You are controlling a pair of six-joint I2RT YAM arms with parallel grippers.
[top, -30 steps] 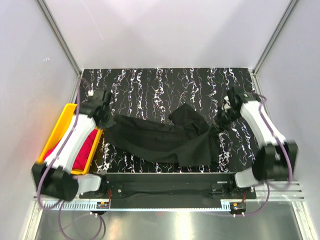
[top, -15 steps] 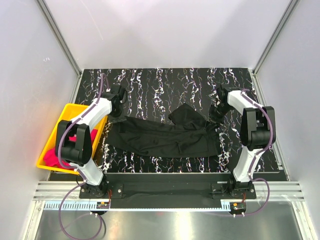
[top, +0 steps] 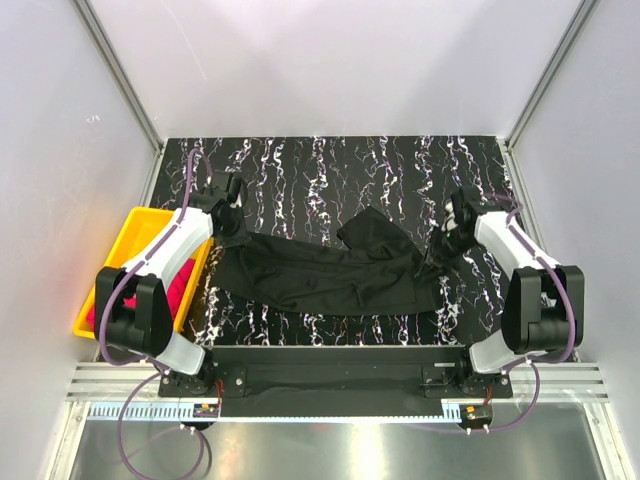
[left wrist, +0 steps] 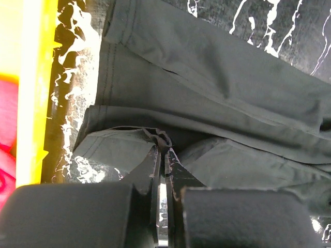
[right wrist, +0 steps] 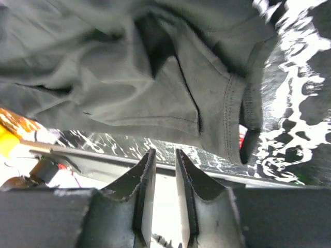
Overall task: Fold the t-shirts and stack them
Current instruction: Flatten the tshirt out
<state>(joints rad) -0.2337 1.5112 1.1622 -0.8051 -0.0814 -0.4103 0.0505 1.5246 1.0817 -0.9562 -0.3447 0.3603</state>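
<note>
Black t-shirt (top: 330, 275), crumpled and drawn out sideways across the middle of the marbled table (top: 300, 160); pink t-shirt (top: 176, 290) bunched in the yellow tray (top: 135, 218) at left. Left gripper (left wrist: 162, 147), fingers pressed together, pinches a fold near the black shirt's left hem. Right gripper (right wrist: 164, 155), narrowly parted, grips nothing, its tips just short of the right hem. The cloth is judged light, limp and prone to slip, so it is best taken at stitched hems or shoulder seams.

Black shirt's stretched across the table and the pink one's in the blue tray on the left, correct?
Not quite: the tray is yellow, not blue, as the top external view shows. The black shirt does lie across the table, with the pink one in that tray.
</note>
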